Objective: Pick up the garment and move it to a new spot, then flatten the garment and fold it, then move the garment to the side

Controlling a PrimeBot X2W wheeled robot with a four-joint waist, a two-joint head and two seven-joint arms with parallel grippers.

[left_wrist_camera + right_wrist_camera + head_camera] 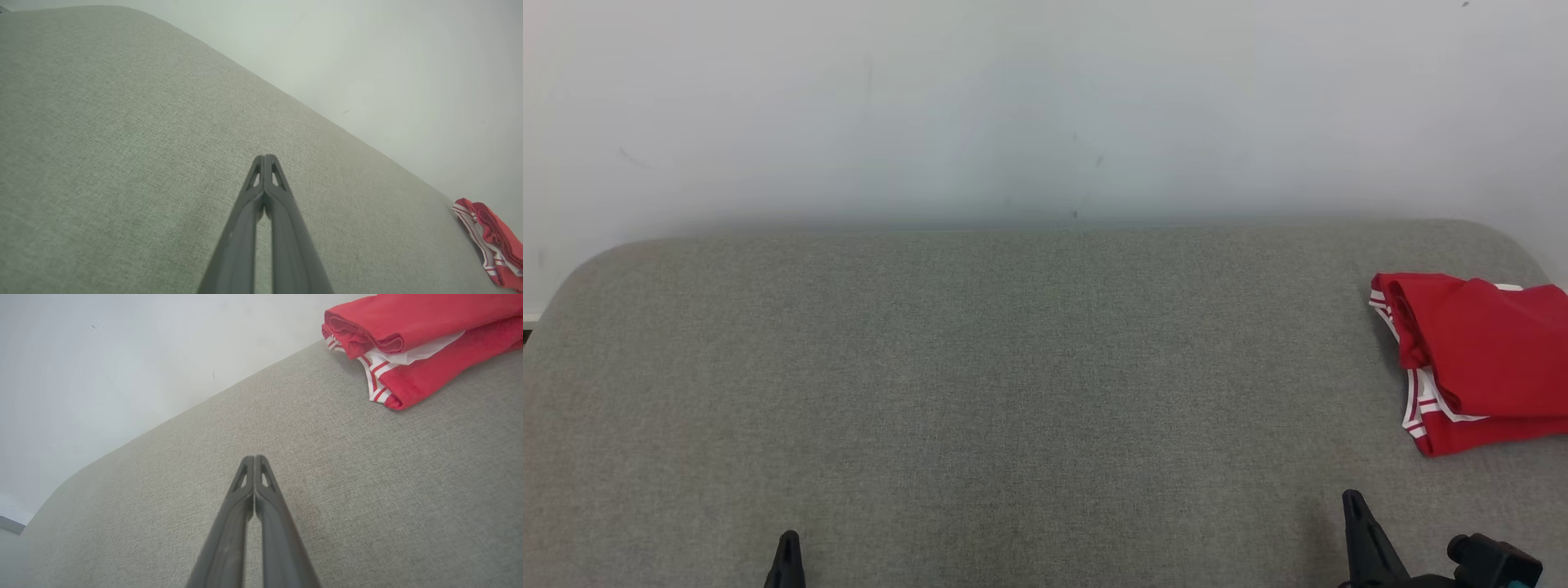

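Grey woven fabric covers the broad work surface (1013, 367), which has rounded far corners and backs onto a plain pale wall (1013, 98). Most of that surface lies bare. The garment (1478, 359), red with white striped trim, sits at the far right, close to the right edge and well apart from both arms. In the right wrist view it shows as a compact stack of layers with a rolled fold on top and the white trim peeking out between them, not a loose heap.

The left gripper (788, 545) shows at the near edge toward the left, and the right gripper (1356, 505) at the near edge toward the right. Each wrist view shows its two dark fingers pressed together at the tips, with nothing between them. Neither touches the cloth, and both hang just over the bare fabric.

Judging from how things lie, the folding looks done and the garment already seems parked to the side, so the task appears at or near its end. The fold is a little uneven at the trim, though, so it could just as well be a bundle not yet handled.
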